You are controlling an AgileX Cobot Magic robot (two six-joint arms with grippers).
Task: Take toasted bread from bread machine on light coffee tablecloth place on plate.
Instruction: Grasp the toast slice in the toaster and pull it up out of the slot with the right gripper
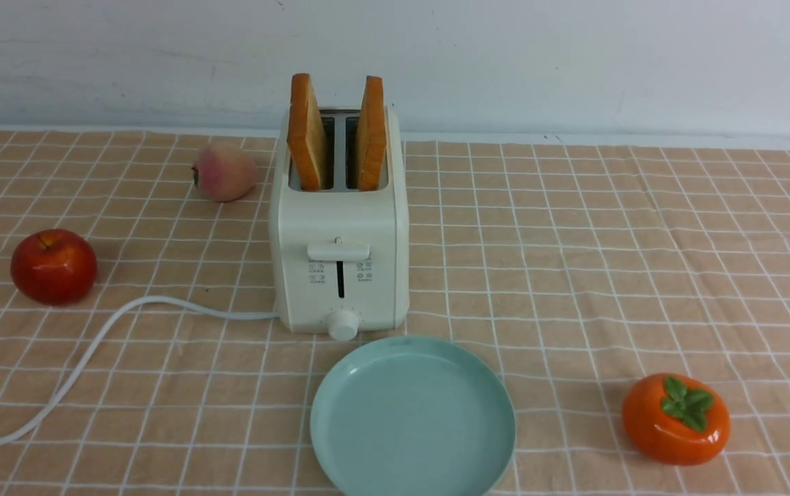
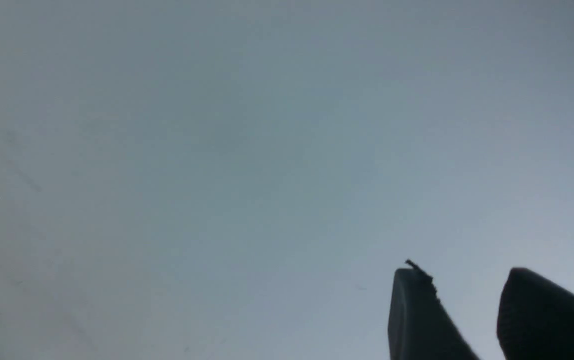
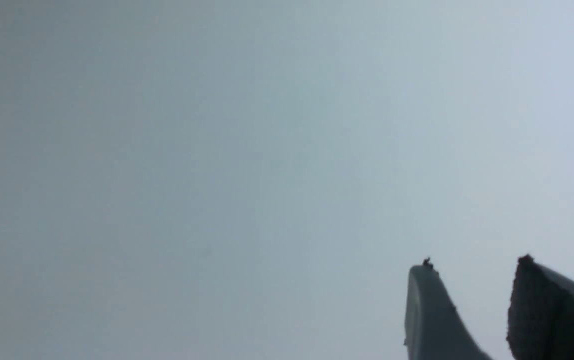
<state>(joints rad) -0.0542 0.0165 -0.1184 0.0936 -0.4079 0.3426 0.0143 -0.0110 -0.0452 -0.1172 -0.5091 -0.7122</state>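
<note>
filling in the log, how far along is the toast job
Done: nothing; the left toast slice and right toast slice stand in the toaster, and the plate holds no toast. In hand: nothing; the left tool and right tool are open and empty. Left: move both slices to the plate.

The front camera sits on the robot's side, between its arms. It looks forward and a bit down over the desk (image 1: 574, 241) to the pale wall (image 1: 574, 62), with the plate (image 1: 339, 441) closest. The left wrist camera looks past the left tool (image 2: 464, 280) at plain grey. The right wrist camera looks past the right tool (image 3: 472, 272) at the same. I cannot tell what they share with the front view.
</note>
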